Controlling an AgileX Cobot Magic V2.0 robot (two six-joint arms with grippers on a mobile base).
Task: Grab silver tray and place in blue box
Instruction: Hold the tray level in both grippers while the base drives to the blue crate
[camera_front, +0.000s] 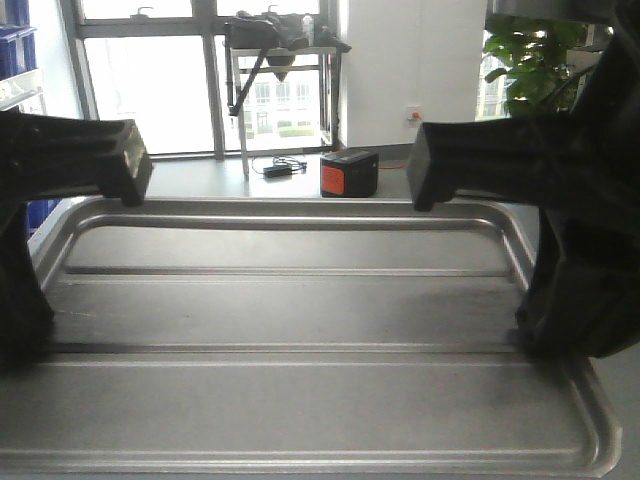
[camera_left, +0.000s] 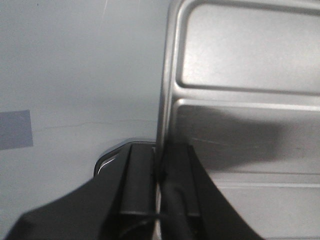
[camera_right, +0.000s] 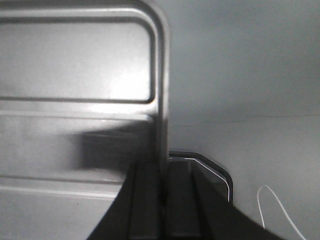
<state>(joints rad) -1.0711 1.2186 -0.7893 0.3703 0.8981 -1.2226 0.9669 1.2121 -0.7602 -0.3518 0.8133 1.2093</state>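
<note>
The silver tray (camera_front: 300, 400) fills the front view, held up flat and close to the camera, with its two long ribs running across its base. My left gripper (camera_front: 30, 310) is shut on the tray's left rim, between the two ribs. In the left wrist view the left gripper (camera_left: 159, 150) has one finger outside and one inside the tray (camera_left: 240, 60). My right gripper (camera_front: 540, 320) is shut on the right rim. The right wrist view shows it (camera_right: 162, 167) clamped the same way on the tray (camera_right: 75, 65). The blue box is out of view.
Beyond the tray stand a black and orange case (camera_front: 349, 172) on the floor, a metal stand (camera_front: 285, 60) by the window and a plant (camera_front: 540, 50). Narrow blue bins (camera_front: 15, 50) sit on a shelf at far left. A grey surface (camera_left: 75, 75) lies below the tray.
</note>
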